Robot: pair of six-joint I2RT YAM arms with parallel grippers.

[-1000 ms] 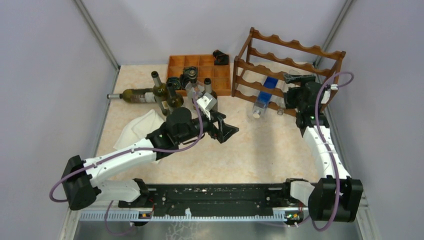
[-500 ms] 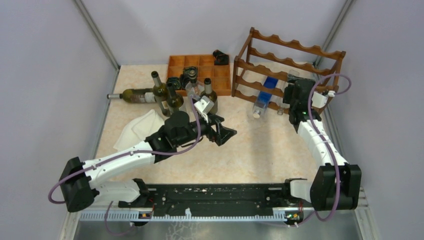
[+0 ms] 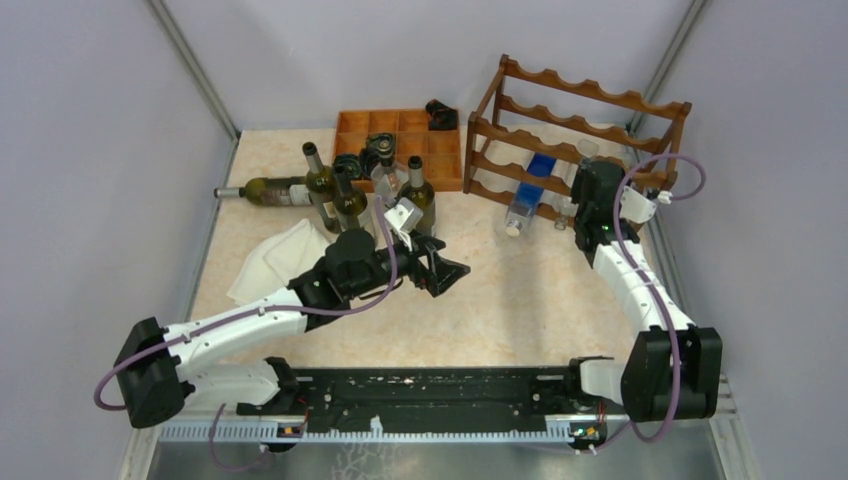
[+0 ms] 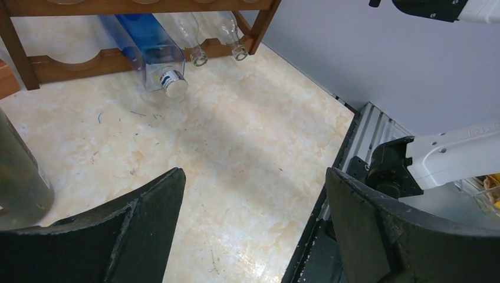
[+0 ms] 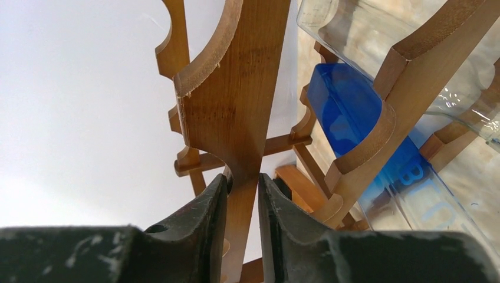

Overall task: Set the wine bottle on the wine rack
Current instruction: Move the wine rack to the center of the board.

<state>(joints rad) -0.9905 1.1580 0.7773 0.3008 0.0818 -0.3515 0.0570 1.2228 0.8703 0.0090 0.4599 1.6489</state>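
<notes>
Left gripper (image 4: pixel 253 177), jaws wide and empty, hovers mid-table facing the wine rack (image 3: pixel 600 88). The nearest wine bottle (image 3: pixel 420 200) stands upright just off its left finger, outside the jaws and far from the right arm. Farther back, the right gripper (image 5: pixel 243 180) appears clamped on a rack rail beside a blue bottle (image 3: pixel 535 175).

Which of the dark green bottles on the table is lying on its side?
The leftmost dark bottle, its neck pointing left; the others stand upright.
</notes>
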